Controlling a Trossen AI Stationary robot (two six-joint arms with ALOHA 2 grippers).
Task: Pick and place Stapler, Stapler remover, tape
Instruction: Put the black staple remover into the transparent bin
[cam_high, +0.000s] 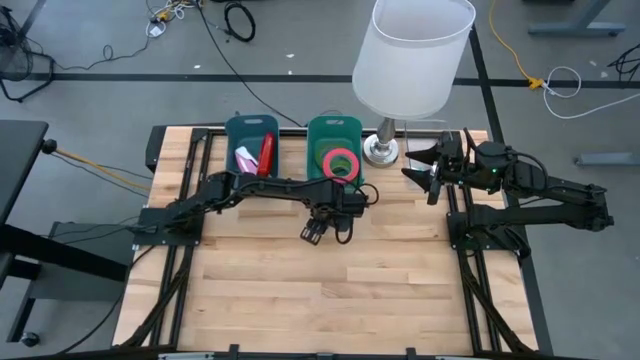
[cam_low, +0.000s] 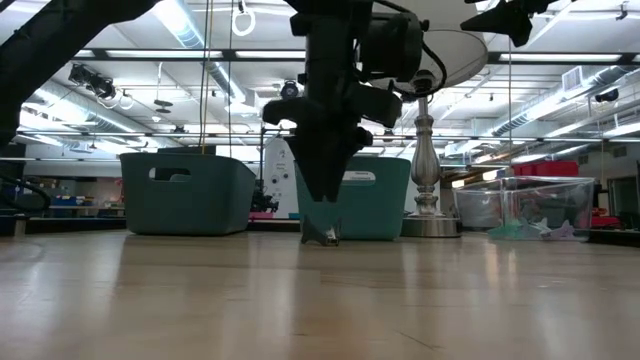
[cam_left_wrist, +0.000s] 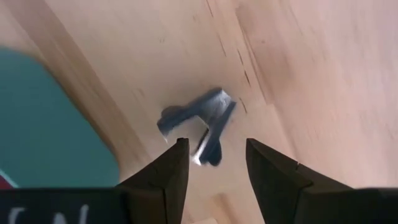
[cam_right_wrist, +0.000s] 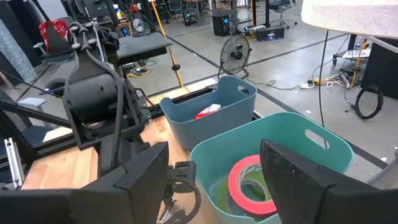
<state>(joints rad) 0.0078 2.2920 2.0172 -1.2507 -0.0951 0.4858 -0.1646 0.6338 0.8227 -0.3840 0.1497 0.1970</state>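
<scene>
A small blue-grey stapler remover (cam_left_wrist: 202, 118) lies on the wooden table (cam_high: 330, 290), in front of the green bin (cam_high: 335, 124). My left gripper (cam_left_wrist: 214, 165) points straight down just above it, open; its two fingers are still above the remover, without touching it. In the low view the gripper (cam_low: 322, 212) hovers over the remover (cam_low: 322, 236). A red stapler (cam_high: 266, 153) lies in the blue bin (cam_high: 250, 128). Pink and green tape rolls (cam_high: 341, 162) lie in the green bin. My right gripper (cam_high: 425, 178) waits open at the back right, raised.
A lamp with a white shade (cam_high: 412, 55) stands on its metal base (cam_high: 380, 150) right of the green bin. A clear plastic box (cam_low: 520, 205) sits at the back right. Bare wood stretches toward the near edge.
</scene>
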